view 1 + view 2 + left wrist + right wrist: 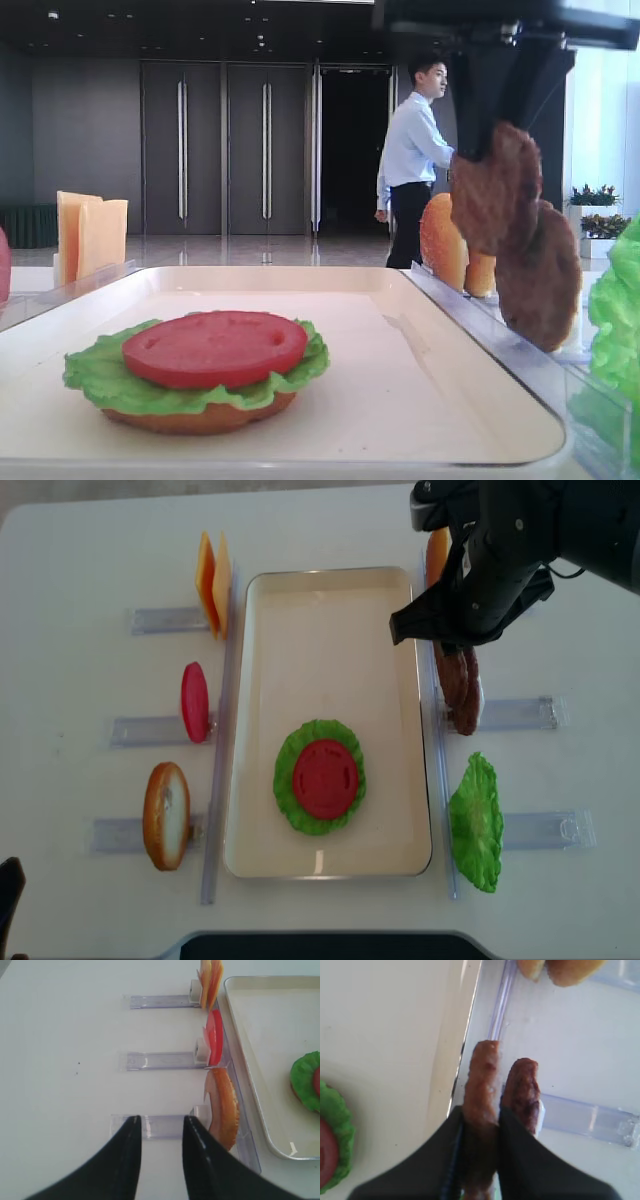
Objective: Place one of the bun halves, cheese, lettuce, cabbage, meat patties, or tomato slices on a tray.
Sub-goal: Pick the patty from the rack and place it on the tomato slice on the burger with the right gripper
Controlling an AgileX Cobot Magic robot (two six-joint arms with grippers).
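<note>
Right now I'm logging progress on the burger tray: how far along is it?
Done: bun half, lettuce and tomato slice are stacked on the tray. In hand: the right gripper is shut on a meat patty at its rack. Left: carrying it onto the stack.

**Layout of tray, racks and table**

The tray (330,610) lies at the table (80,560) centre. On it, toward its near end: bun half, lettuce (300,810), tomato slice (324,778), stacked. Along the left edge stand cheese (212,582), tomato (194,702), bun (166,815). Along the right edge: buns (437,552), meat patties (458,692), lettuce leaf (476,822).
</note>
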